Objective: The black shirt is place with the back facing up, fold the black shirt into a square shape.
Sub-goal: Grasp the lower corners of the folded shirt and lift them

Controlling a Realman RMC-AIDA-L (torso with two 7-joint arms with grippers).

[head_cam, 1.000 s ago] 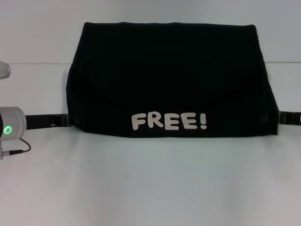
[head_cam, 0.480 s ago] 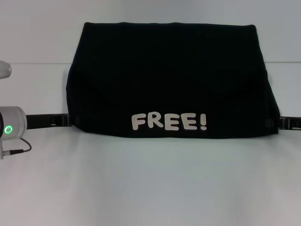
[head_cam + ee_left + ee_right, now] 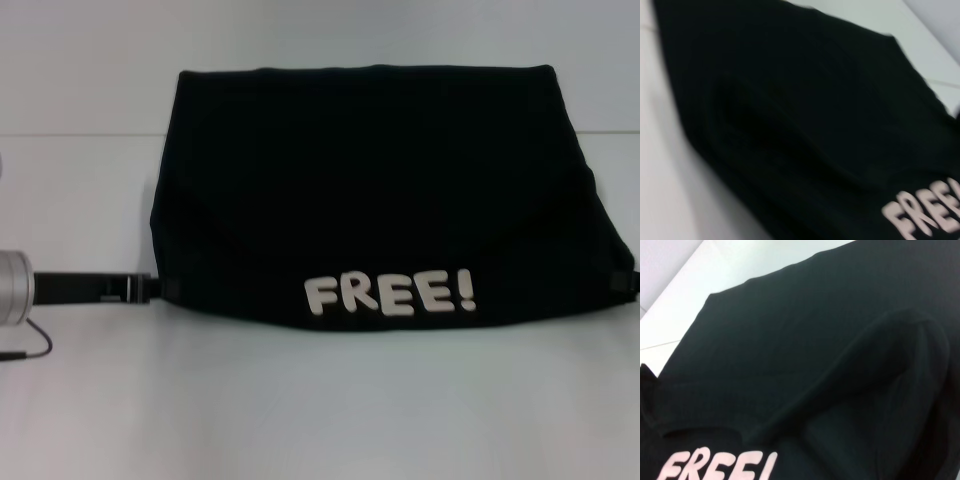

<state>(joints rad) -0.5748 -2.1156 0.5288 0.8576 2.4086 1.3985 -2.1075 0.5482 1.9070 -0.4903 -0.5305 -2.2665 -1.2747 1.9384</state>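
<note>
On the left edge of the head view you have the left end effector (image 3: 150,288) reaching in level with the tabletop (image 3: 300,400), its black tip touching the lower left corner of the black shirt (image 3: 370,180); it is clenched on the cloth, and the tip disappears into the dark fabric. Moving rightward, the shirt lies across the middle of the white tabletop as a wide, already folded block: its far edge is straight, both side edges slope outward toward you, and no sleeves stick out, so the side folds and at least one lengthwise fold look done. Along the near edge the front of the shirt has turned up, and you can read the white block lettering "FREE!" (image 3: 390,294) plainly, the only writing in sight; the left wrist view catches its first letters (image 3: 925,212) and the right wrist view shows "FREE" (image 3: 720,466) beside a raised ridge of fabric. At the far right the right end effector (image 3: 628,282) barely shows at the shirt's lower right corner, and it is closed on the cloth too. Judging by the shape, you are well along: the block is wider than deep, so it still wants one more fold or some tidying to become square.
</note>
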